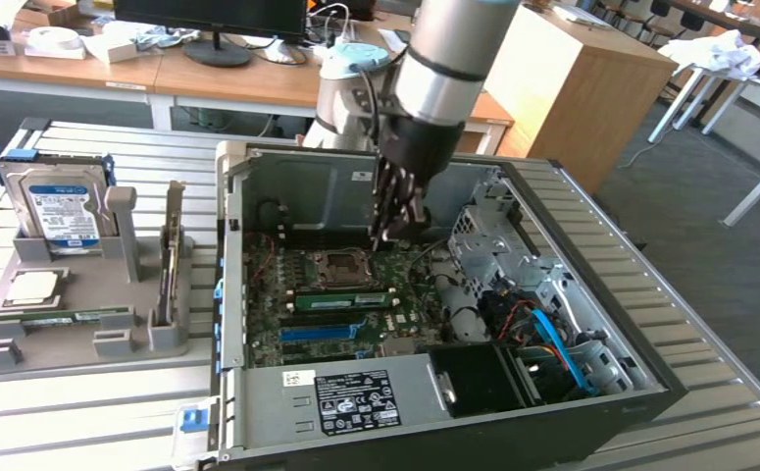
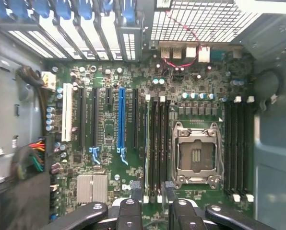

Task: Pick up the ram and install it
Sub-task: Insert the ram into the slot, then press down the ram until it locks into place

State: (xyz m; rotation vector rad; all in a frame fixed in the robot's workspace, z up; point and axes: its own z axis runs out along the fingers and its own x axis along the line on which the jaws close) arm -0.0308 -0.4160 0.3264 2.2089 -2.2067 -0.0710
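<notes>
The pincer [image 2: 151, 188] sits closest to the wrist camera. Its two dark fingers [image 2: 135, 192] are spread and pinch nothing, and their tips stand on either side of the black memory slots [image 2: 158, 143] that run beside the socket [image 2: 196, 155]. Beyond those slots a long blue slot [image 2: 121, 117] crosses the green motherboard [image 2: 108, 132].

In the exterior view the power supply [image 1: 340, 392], with its white label facing up, is the nearest part of the open case [image 1: 641, 343]. The case lies on its side on a slatted metal desk [image 1: 92, 422]. The arm [image 1: 445, 59] comes down into it from twelve o'clock, and the pincer hangs low over the board at about two o'clock of the socket.

The ram [image 1: 340, 300] stands on edge in a slot on the motherboard, at six o'clock of the socket. It is a green stick with pale labels along its side, and it appears seated. The pincer is at about one o'clock of it and apart from it — not touching.

At nine o'clock of the case a grey tray [image 1: 78, 343] rests on the desk. In it the hard drive [image 1: 59, 211] stands upright at eleven o'clock. The square chip [image 1: 33, 287] lies flat just at six o'clock of the drive. A thin card [image 1: 171, 260] stands on edge along the tray's three o'clock side, near the case wall.
</notes>
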